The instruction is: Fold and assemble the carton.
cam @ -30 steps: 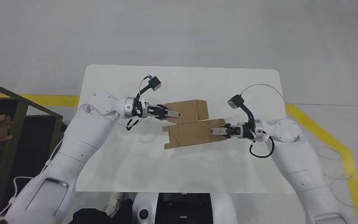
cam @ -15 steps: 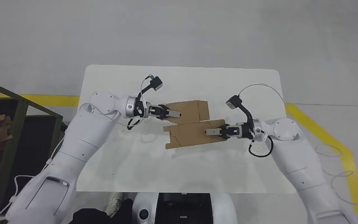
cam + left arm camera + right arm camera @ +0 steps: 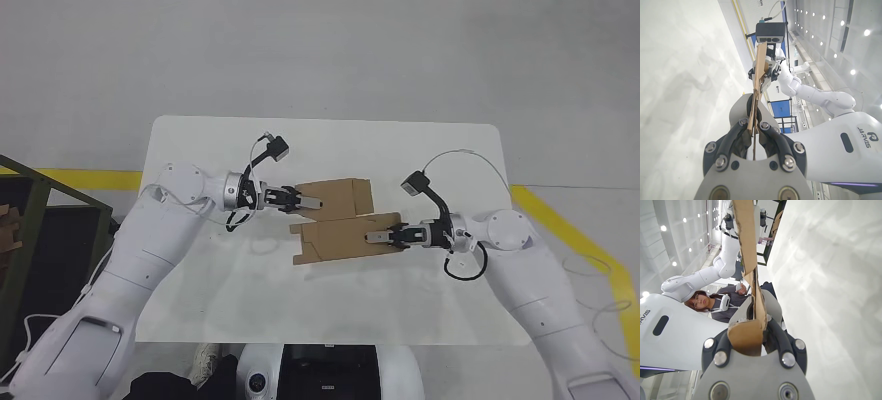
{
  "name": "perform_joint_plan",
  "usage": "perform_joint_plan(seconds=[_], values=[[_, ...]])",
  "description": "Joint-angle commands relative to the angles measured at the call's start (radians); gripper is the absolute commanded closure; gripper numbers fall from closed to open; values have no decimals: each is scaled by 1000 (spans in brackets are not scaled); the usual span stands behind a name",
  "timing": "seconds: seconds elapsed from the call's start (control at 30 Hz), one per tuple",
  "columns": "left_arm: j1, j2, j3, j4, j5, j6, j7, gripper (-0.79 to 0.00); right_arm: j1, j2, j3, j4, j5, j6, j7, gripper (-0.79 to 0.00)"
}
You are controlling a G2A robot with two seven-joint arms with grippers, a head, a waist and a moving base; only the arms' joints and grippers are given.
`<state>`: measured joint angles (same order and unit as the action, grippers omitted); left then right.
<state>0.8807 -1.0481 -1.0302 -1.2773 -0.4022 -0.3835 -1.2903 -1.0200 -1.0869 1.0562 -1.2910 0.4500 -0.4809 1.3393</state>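
The left gripper (image 3: 312, 201) and right gripper (image 3: 375, 237) are each clamping opposite ends of the flat carton (image 3: 335, 215); folding seemingly is only beginning.

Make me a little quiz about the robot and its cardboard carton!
1. True or false: the carton is already a finished, closed box.
2. Look at the left gripper and the right gripper. Which is shut on the carton? A) left only B) right only C) both
3. Fill in: the table under the carton is ____ in colour.

Key: 1 false, its panels are still spread out; 2 C; 3 white.
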Motion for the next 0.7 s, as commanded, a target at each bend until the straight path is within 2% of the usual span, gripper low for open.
perform_joint_plan(seconds=[0.0, 0.1, 0.13, 0.17, 0.2, 0.67], values=[[1, 1, -4, -4, 6, -4, 2, 0, 3, 2, -5, 3, 5, -2, -2, 0], [6, 3, -10, -13, 9, -8, 2, 0, 6, 5, -13, 2, 10, -3, -3, 0], [7, 4, -12, -17, 10, -8, 0, -132, 6, 6, -15, 2, 14, -4, -4, 0], [8, 5, -14, -19, 11, -9, -2, -345, 7, 7, -17, 1, 16, -4, -4, 0], [10, 6, -15, -21, 11, -9, -2, -785, 8, 8, -18, 1, 17, -4, -4, 0], [39, 19, -59, -38, -14, -9, -14, -785, 2, 28, 3, 21, 19, -13, -13, 0]])
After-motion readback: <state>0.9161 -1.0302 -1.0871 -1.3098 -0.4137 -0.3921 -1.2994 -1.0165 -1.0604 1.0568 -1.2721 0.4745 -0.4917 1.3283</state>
